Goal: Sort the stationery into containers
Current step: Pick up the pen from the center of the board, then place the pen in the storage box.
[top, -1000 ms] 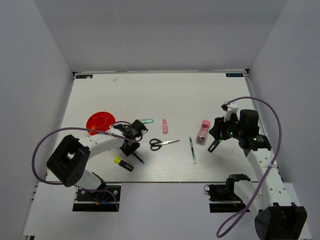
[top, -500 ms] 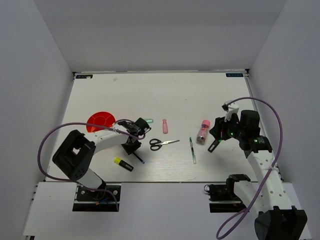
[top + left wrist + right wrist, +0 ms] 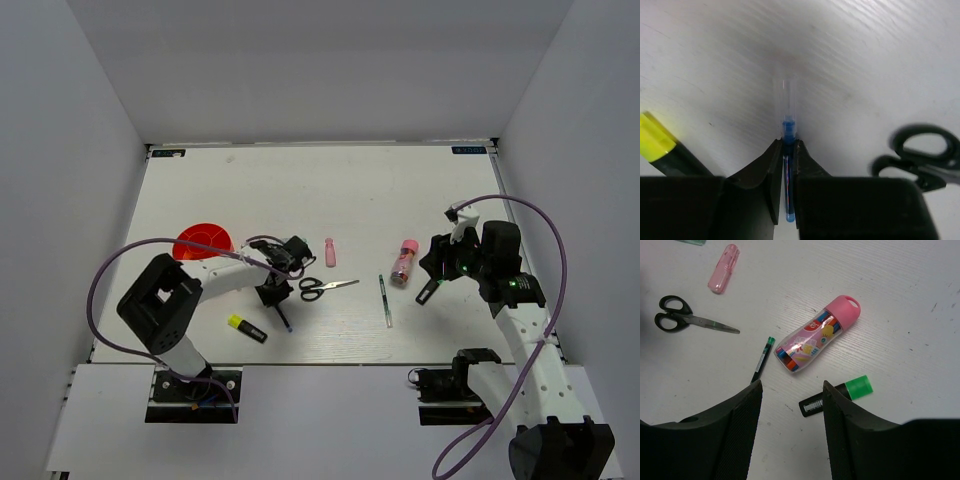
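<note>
The round red bowl (image 3: 203,241) sits far on the left side of the table (image 3: 360,190). Near it lies a black marker with a yellow cap (image 3: 246,328). Next comes the left gripper (image 3: 788,144), and its two fingers (image 3: 771,172) are pinched tight on the thin blue pen (image 3: 788,129). The pen is see-through at one end and blue in the middle, and it pokes out past the fingertips. It is likely light and stiff, but also smooth, so it could slip or spin if it is held too loosely. The grip looks close to the middle, and a hold nearer one end would likely wobble more. It is hard to tell if the pen is off the table. Just to the right are the black scissors (image 3: 324,287), and the small pink bottle (image 3: 330,251) lies above them. Then come the dark pen (image 3: 386,300), the pink-capped tube (image 3: 815,340) full of bright things, and the green-capped marker (image 3: 837,394). The right gripper (image 3: 791,385) hangs over that marker with its fingers spread wide, holding nothing.
</note>
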Action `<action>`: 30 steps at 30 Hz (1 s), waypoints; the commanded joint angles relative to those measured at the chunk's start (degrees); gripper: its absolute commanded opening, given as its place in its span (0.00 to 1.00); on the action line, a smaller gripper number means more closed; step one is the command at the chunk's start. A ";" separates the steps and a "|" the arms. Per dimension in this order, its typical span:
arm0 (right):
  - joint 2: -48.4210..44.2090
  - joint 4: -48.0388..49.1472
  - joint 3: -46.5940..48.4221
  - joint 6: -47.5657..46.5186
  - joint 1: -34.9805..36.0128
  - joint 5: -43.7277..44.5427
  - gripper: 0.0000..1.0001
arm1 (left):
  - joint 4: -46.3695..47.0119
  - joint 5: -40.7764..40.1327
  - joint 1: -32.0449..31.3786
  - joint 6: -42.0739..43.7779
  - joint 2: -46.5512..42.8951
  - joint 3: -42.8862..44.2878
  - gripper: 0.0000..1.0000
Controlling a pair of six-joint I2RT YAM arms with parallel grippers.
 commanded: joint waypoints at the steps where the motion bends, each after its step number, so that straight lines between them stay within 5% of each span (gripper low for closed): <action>1: -0.96 -0.16 2.53 0.54 -0.12 0.44 0.55 | -1.49 -1.25 -3.29 5.15 -0.04 3.85 0.00; 5: -1.04 -0.16 2.44 0.54 0.05 0.79 0.87 | -6.49 -8.27 -5.32 13.06 -5.49 8.87 0.00; 7: -0.96 -0.24 2.35 0.37 0.05 0.27 0.88 | -8.43 -12.14 -5.41 15.54 -9.94 10.28 0.00; 9: -0.96 -0.24 2.27 0.19 -0.03 -0.17 0.66 | -9.84 -15.32 -5.06 19.85 -12.51 11.07 0.00; 10: -0.78 -0.33 2.44 0.10 -0.03 -0.96 0.28 | -10.97 -17.50 -4.27 20.90 -16.01 11.08 0.00; 11: -0.78 0.10 2.27 0.10 -0.03 -1.22 0.13 | -11.25 -18.48 -3.39 23.61 -17.09 11.25 0.00; 13: -0.96 0.11 2.00 0.10 0.14 -1.75 0.02 | -11.78 -23.47 -1.73 26.34 -20.42 11.43 0.00; 25: -0.26 0.81 1.21 -0.51 0.05 -4.39 0.23 | 0.61 -41.51 11.11 45.60 -33.61 10.12 0.00; 30: -0.60 1.60 0.68 -1.12 0.23 -6.76 0.26 | 14.46 -47.84 14.27 54.03 -37.47 1.79 0.00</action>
